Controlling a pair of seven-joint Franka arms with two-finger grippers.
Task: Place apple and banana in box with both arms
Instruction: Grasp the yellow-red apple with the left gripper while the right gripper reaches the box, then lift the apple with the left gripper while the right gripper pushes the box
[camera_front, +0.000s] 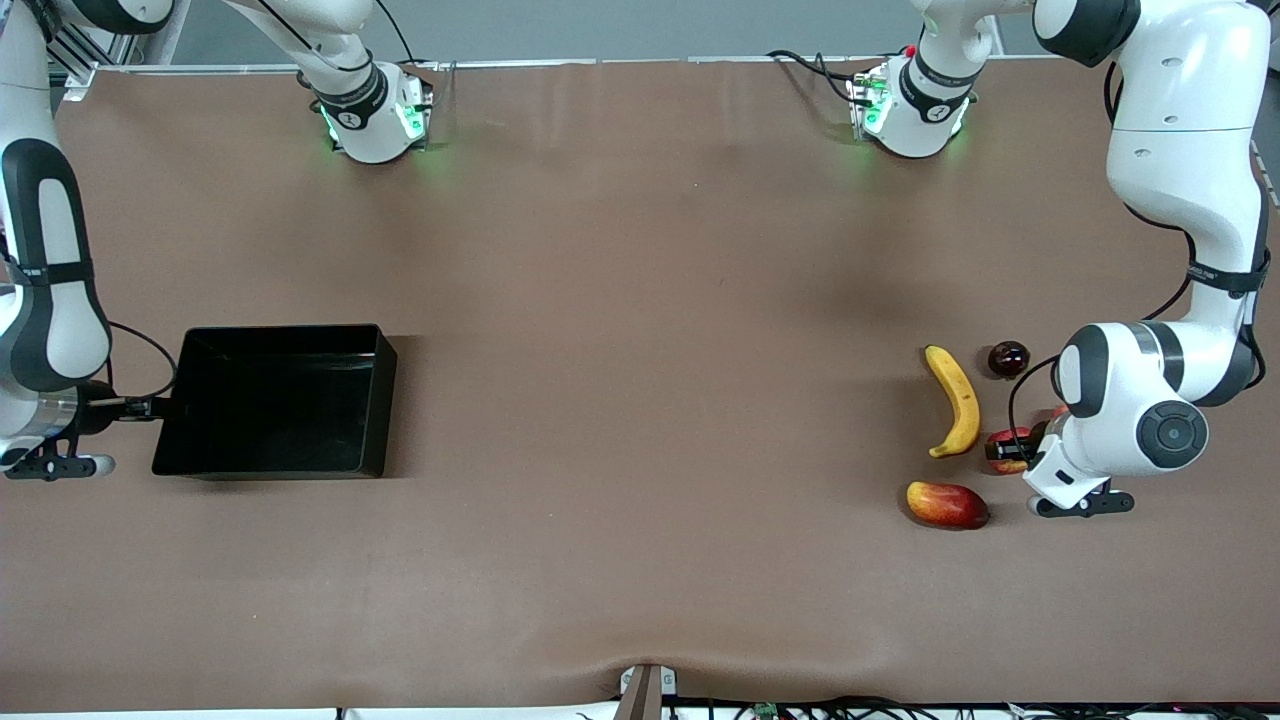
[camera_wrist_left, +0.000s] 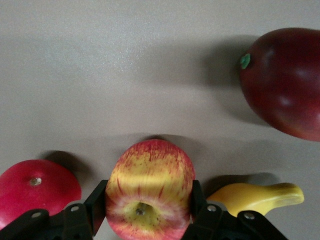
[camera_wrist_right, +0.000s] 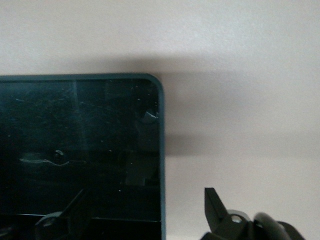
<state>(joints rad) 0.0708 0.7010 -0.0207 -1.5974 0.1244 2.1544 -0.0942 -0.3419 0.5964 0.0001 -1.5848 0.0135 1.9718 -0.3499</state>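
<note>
The left gripper (camera_wrist_left: 142, 220) is down at the table near the left arm's end, its two black fingers (camera_wrist_left: 95, 210) pressed against either side of the apple (camera_wrist_left: 150, 192), so it is clamped on the fruit, which sits on the table. In the front view the gripper (camera_front: 1005, 451) is mostly hidden under the arm's own white wrist, and only a sliver of the apple (camera_front: 1008, 440) shows beside it. In the left wrist view the fingers' bases are cut off at the frame edge.

Just beside the apple lies a plain red round fruit (camera_wrist_left: 35, 192), half cut off in that view and all but hidden under the arm in the front view. The banana (camera_front: 957, 400) lies just beside the apple toward the right arm's end; only its tip (camera_wrist_left: 260, 196) shows in the wrist view. A red-yellow mango-like fruit (camera_front: 946, 504) lies nearer the front camera, and a dark round fruit (camera_front: 1008, 358) farther from it.

The right gripper (camera_wrist_right: 145, 212) stands with fingers apart, astride the wall of the black box (camera_wrist_right: 161, 150), one finger inside and one outside. In the front view it (camera_front: 140, 407) is at the box's (camera_front: 290, 335) wall toward the right arm's end, hard to make out against the black. The box holds no fruit.
</note>
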